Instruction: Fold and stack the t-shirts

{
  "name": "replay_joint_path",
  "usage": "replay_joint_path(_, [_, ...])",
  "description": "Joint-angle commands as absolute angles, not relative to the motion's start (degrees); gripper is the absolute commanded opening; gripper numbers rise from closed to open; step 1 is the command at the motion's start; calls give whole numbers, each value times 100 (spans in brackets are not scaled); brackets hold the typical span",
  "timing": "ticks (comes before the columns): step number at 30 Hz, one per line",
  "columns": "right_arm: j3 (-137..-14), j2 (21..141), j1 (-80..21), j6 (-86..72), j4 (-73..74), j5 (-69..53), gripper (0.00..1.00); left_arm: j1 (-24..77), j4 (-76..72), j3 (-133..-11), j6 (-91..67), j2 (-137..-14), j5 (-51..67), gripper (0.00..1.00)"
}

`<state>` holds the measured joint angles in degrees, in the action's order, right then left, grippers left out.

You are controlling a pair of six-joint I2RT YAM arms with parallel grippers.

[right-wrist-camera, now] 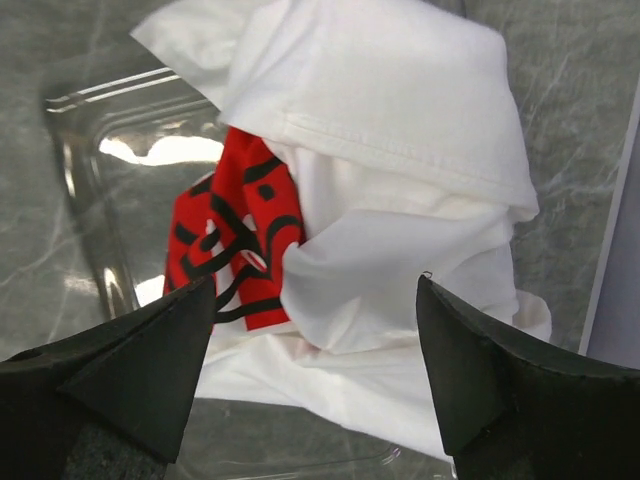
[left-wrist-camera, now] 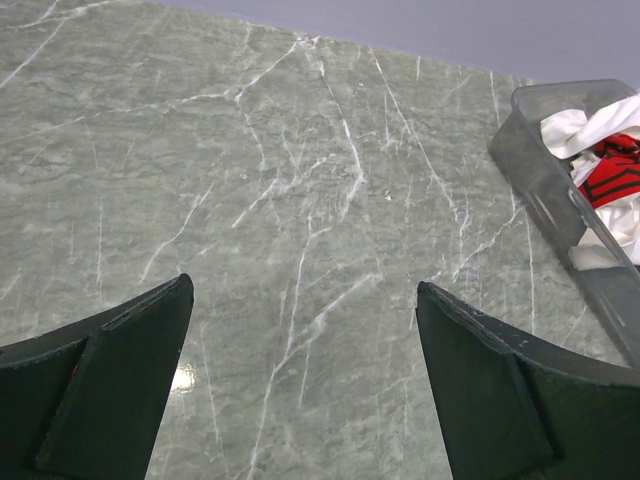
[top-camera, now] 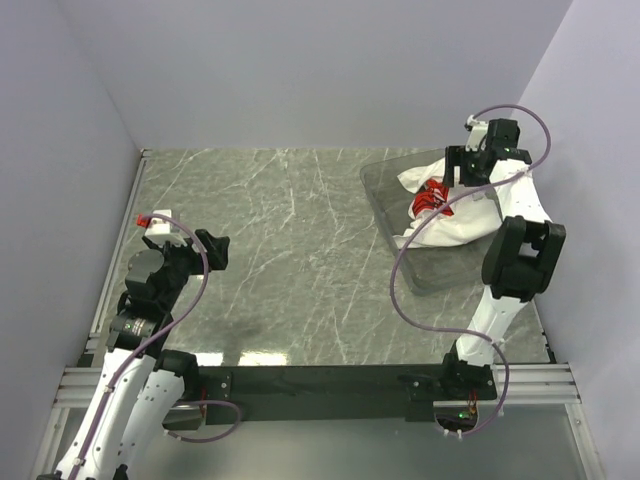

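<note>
It was a robotics lab cell. Plain pale walls (top-camera: pixel 300 70) boxed in a marble-patterned bench (top-camera: pixel 300 250). The left arm (top-camera: pixel 150 290) and right arm (top-camera: pixel 520 260) stood bolted to its aluminium rail (top-camera: pixel 540 383).

Clear bin (top-camera: pixel 383 188) sits on grey marbled table (top-camera: pixel 290 250).

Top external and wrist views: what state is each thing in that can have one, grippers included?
t-shirt: crumpled, unfolded, heaped in the bin.
bin: upright on the table, no lid visible, holding the t-shirt.
left gripper: open, empty, over bare table.
right gripper: open, over the t-shirt, nothing clamped.
</note>
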<state>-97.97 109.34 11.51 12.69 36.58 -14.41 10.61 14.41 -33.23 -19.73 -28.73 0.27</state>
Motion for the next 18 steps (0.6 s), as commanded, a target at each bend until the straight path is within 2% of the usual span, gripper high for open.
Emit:
replay_joint_path(1, [-10160, 11144, 1099, 1195, 3797, -1152, 86, 1081, 1204, -3463, -1854, -2900, 167, 99])
replay_joint_path(3, [-10300, 11311, 1072, 1204, 3806, -1064, 81, 1081, 1195, -3454, -1854, -2927, 193, 99])
replay_joint_path(5, [-10353, 11416, 1020, 1195, 3823, -1037, 67, 1081, 1204, -3454, -1854, -2962, 202, 99])
replay_joint_path(6, [-10380, 11417, 1002, 1213, 3849, -1072, 57, 1081, 1204, -3463, -1854, -2953, 193, 99])
replay_joint_path(7, [-10362, 11391, 993, 1213, 3832, -1090, 32, 1081, 1213, -3463, -1854, -2971, 202, 99])
replay_joint_path(10, [-10178, 11040, 984, 1230, 3692, -1344, 0, 1081, 1222, -3472, -1854, -2953, 167, 99])
replay_joint_path(15, [-9704, 9530, 792, 1327, 3472, -2099, 0, 1081, 1231, -3480, -1854, -2918, 184, 99])
replay_joint_path(18, [-9834, 8782, 616, 1345, 3568, -2539, 0, 1081, 1222, -3480, -1854, -2892, 220, 99])
